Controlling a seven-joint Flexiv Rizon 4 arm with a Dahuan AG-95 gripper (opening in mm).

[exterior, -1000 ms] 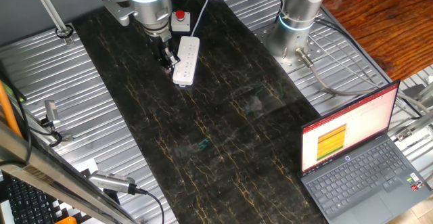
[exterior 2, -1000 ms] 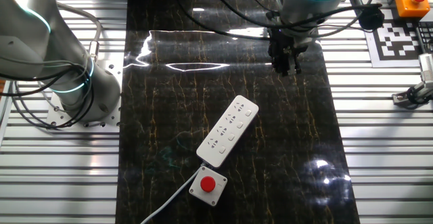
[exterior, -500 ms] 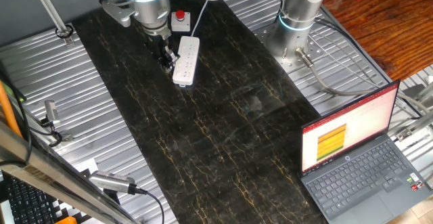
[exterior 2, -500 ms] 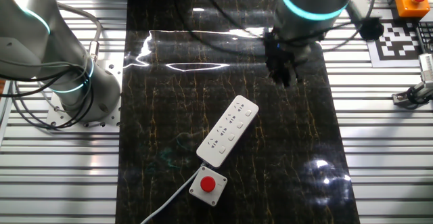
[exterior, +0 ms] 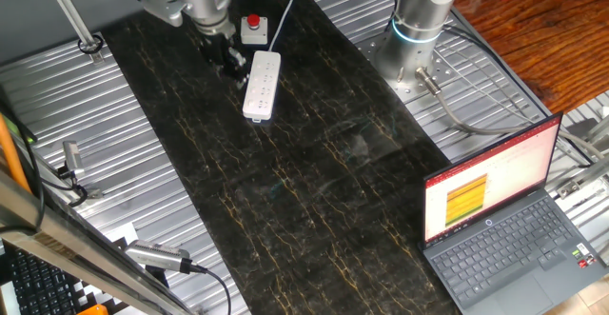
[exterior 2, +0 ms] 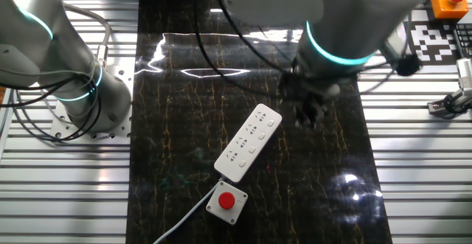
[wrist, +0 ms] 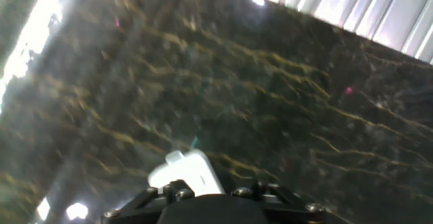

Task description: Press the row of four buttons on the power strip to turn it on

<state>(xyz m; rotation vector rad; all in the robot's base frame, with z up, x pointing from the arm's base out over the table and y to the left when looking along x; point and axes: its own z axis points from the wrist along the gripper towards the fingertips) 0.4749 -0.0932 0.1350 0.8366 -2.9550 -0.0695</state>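
The power strip is a long white bar lying on the dark marble-patterned mat, its cable running off toward the red-button box. In the other fixed view the power strip lies diagonally, and the row of four buttons runs along its right-hand side. My gripper hangs just left of the strip. Seen from the other side, the gripper is motion-blurred, to the right of the strip's free end and not touching it. The hand view is blurred: one white end of the power strip shows just above the dark hand body, and the fingertips are hidden.
A small grey box with a red round button sits at the strip's cable end. A second arm's base stands on the ribbed metal table beside the mat. An open laptop is at the near right.
The arm has swung and the gripper has moved along the strip's side, coming closer to its free end in the other fixed view. The strip has not moved.
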